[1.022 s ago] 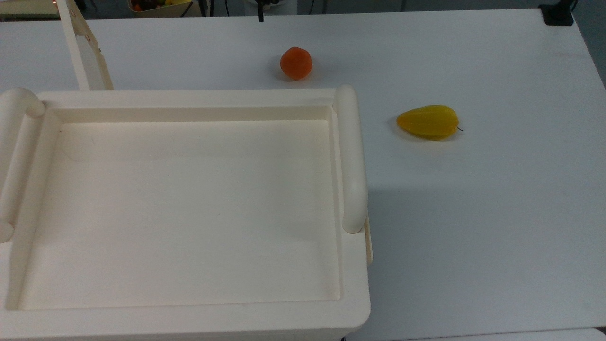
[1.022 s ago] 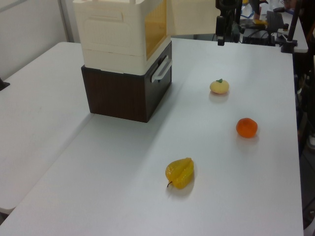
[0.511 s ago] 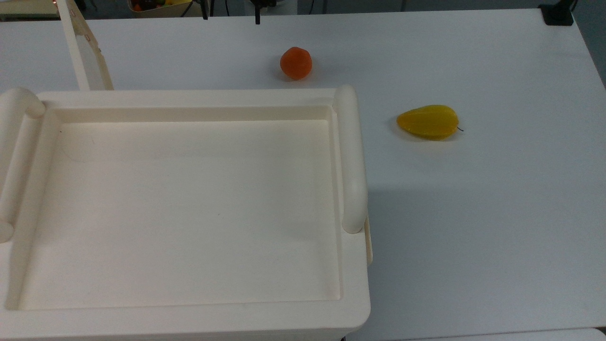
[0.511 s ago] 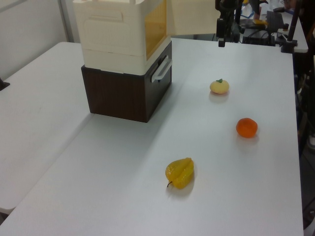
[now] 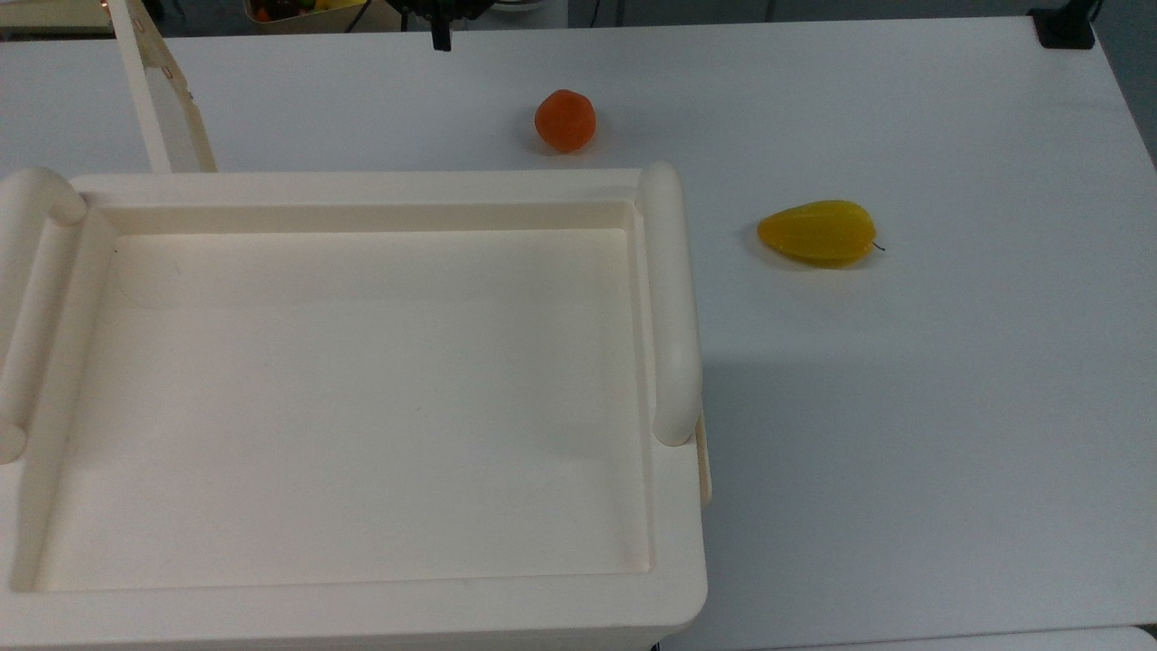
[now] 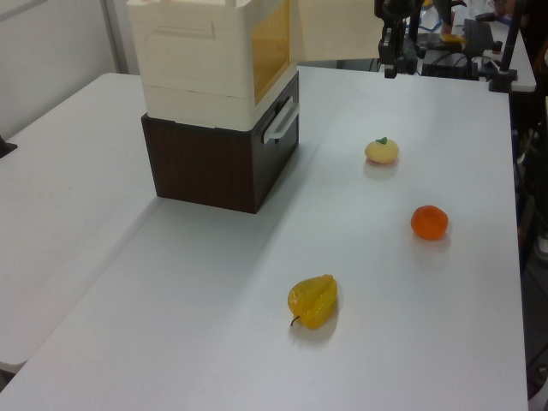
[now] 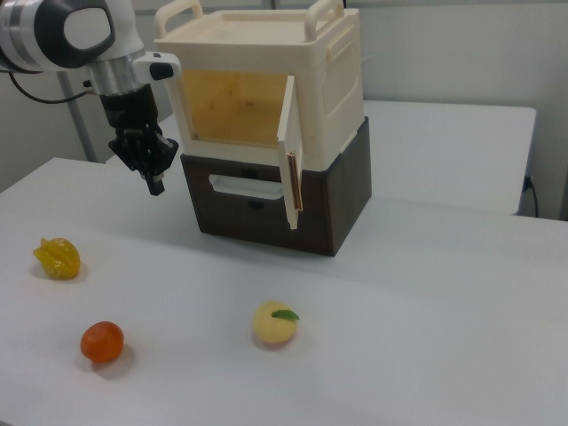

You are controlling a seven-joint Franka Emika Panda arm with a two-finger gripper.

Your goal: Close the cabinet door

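Since a second ago the jaws have closed without moving sideways; the fruits and the cabinet have not budged.

Standing at the right view's camera, nearest to me is an orange at about 7 o'clock on the desk, with a peach close to 6 o'clock. They lie loose and well apart, clear of anything the door sweeps over. A little further back, at 9 o'clock, sits a yellow starfruit.

Behind these hangs the arm, wrist pointing down. The jaws look pressed together with nothing between them, which I take as a blunt tip made ready for pushing, not gripping. They hover above the desk at roughly 9 o'clock from the cabinet's open mouth, near it but touching nothing.

Furthest back stands the cabinet, perched on a dark drawer unit. The cabinet door swings out towards me, hinged on the right view's right side of the opening, its thin edge with reddish-brown marks facing forward and the yellowish inside on show.

As I read it, the jaws sit on the inner side of the door. They would need to get round its free edge to the outer face before any push could shut it.
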